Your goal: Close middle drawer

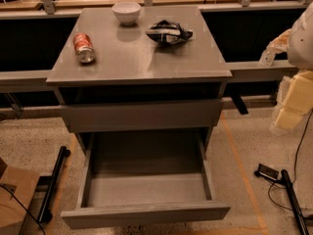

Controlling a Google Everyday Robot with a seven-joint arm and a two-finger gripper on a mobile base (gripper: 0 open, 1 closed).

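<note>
One camera sits high in front of the cabinet, looking down and ahead, quite close. The middle drawer is nearest. The gripper, I think, shows at the right edge.

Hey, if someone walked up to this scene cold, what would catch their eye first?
First, the middle drawer, pulled far out, low in the view. Then the cabinet top: a white bowl at the back, a red can on its side at the left, and a dark snack bag right of the bowl. The gripper hangs at the right edge, apart from the drawer.
</note>
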